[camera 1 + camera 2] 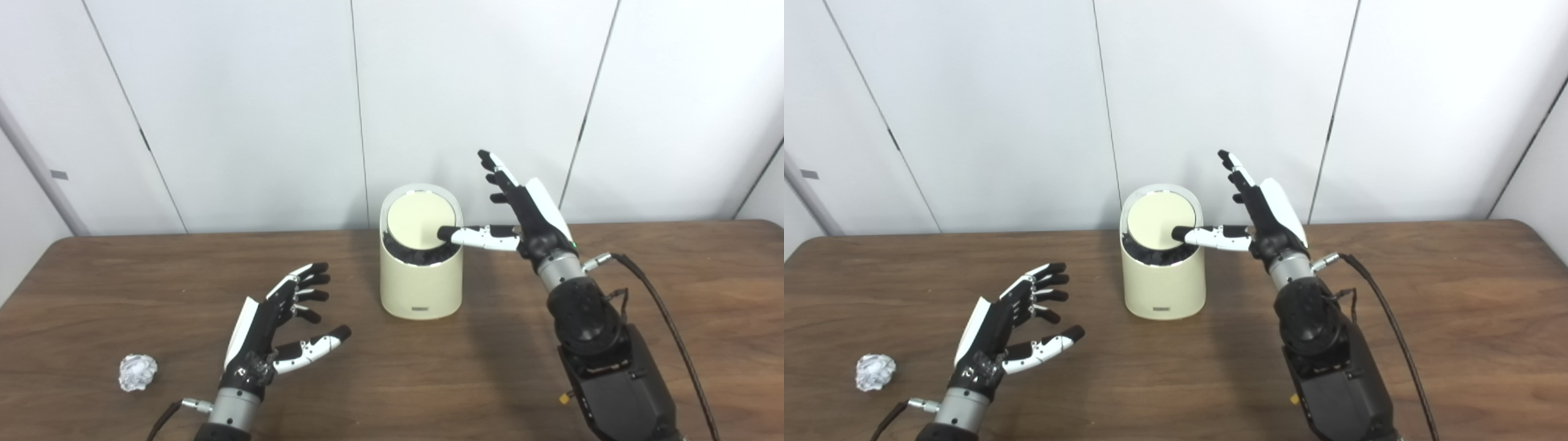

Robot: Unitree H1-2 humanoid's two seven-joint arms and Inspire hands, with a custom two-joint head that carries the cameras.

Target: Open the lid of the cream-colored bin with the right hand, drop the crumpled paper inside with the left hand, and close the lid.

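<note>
The cream bin stands upright near the middle of the brown wood-grain table, a smooth, rounded plastic tub with a slanted top. Its round, flat lid is tilted, and a dark liner shows below its front edge at 6 o'clock. The right robot hand sits at the bin's 3 o'clock, fingers spread and pointing up, holding nothing; its thumb reaches across and its tip hovers above the lid's right part. The lid looks light and stiff, probably pivoting, so a push near the rim should tip it; the glossy surface may let a fingertip slide.

The crumpled paper lies on the table at roughly 8 o'clock from the bin, well apart from it. It appears light, soft and crushable, best pinched around its middle. The left robot hand hovers between paper and bin, fingers spread, empty.
</note>
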